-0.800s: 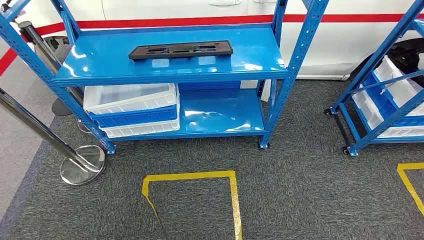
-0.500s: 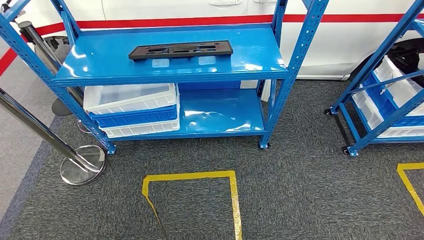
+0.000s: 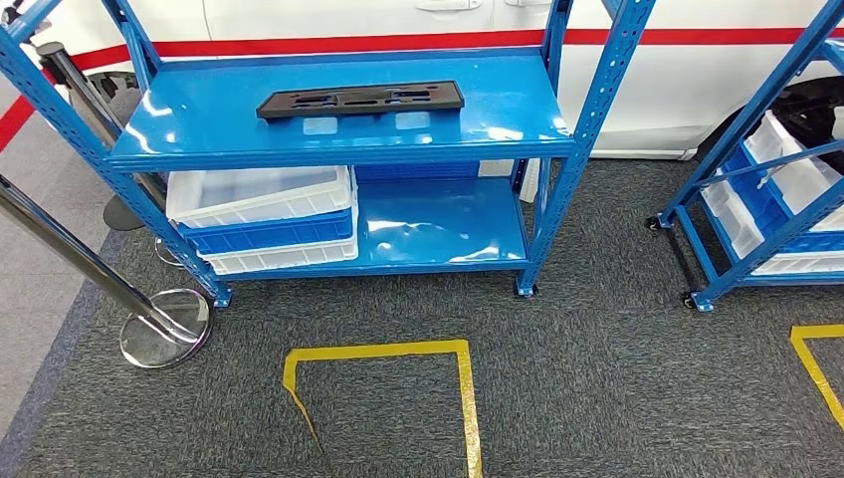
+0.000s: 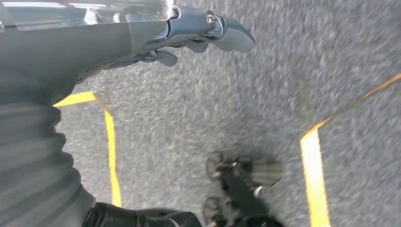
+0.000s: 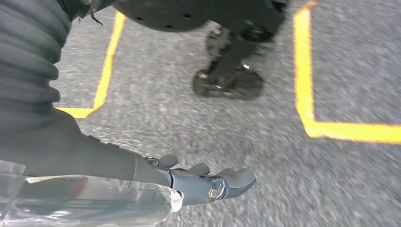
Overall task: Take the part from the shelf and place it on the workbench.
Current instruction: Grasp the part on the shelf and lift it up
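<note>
A long, flat black part (image 3: 360,100) with several cutouts lies on the top board of the blue shelf (image 3: 338,149), roughly in the middle of the board and running along its length, touching nothing else. Under that board, on the lower level, a stack of crates (image 3: 264,221) sits at the left end: a white one on top, a blue one beneath it and another white one at the bottom, with bare blue board beside them. Behind the shelf stands a white car (image 3: 378,20) with a red stripe along its side. To the right a second blue rack (image 3: 766,189) on castors leans into sight, holding white and blue bins. At the left a chrome barrier post (image 3: 164,324) rests on its round base at the carpet's edge. Yellow tape (image 3: 398,351) marks an open square on the grey carpet (image 3: 597,378) in front of the shelf, and another taped corner shows at the far right. The left hand (image 4: 189,33) hangs over the carpet with nothing in it, its fingers stretched out and a little apart, pointing along the floor. The right hand (image 5: 203,182) hangs the same way, holding nothing, fingers extended and slightly parted above the carpet near the tape lines. Both hands are well apart from the part.
</note>
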Tool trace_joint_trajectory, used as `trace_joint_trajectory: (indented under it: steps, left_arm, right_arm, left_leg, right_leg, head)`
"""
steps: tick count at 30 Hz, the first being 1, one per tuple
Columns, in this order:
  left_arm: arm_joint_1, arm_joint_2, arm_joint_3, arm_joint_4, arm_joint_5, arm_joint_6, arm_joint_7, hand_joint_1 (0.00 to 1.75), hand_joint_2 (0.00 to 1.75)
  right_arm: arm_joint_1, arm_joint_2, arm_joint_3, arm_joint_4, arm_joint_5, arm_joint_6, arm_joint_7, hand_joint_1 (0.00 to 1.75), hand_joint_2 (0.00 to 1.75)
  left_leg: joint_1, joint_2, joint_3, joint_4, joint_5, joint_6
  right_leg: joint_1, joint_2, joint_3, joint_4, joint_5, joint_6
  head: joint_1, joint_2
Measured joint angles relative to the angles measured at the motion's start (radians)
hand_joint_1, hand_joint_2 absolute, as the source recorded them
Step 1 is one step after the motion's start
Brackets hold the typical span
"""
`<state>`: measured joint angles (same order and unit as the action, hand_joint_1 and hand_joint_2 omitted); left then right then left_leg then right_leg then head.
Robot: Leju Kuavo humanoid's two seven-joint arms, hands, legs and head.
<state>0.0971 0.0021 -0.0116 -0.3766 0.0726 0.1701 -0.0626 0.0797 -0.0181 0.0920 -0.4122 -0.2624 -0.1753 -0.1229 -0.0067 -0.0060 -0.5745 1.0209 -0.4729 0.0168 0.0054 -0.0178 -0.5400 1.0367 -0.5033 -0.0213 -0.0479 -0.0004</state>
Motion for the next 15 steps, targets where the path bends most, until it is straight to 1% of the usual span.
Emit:
trace_joint_trajectory:
  steps: [10,15]
  left_arm:
    - [-0.052,0.006,-0.005,0.018,0.068,0.159,-0.059,0.0,1.75]
    - [-0.079,0.007,-0.016,0.038,0.103,0.234,-0.074,0.0,1.75]
  right_arm:
    - [-0.051,-0.032,0.115,0.015,-0.247,-0.161,-0.119,0.0,1.75]
    - [-0.081,-0.054,0.183,0.023,-0.36,-0.242,-0.185,0.0,1.75]
  left_leg:
    - [0.0,0.0,0.0,0.0,0.0,0.0]
    - [0.0,0.0,0.0,0.0,0.0,0.0]
  right_leg:
    - [0.0,0.0,0.0,0.0,0.0,0.0]
    - [0.0,0.0,0.0,0.0,0.0,0.0]
  head:
    - [0.0,0.0]
    - [0.0,0.0]
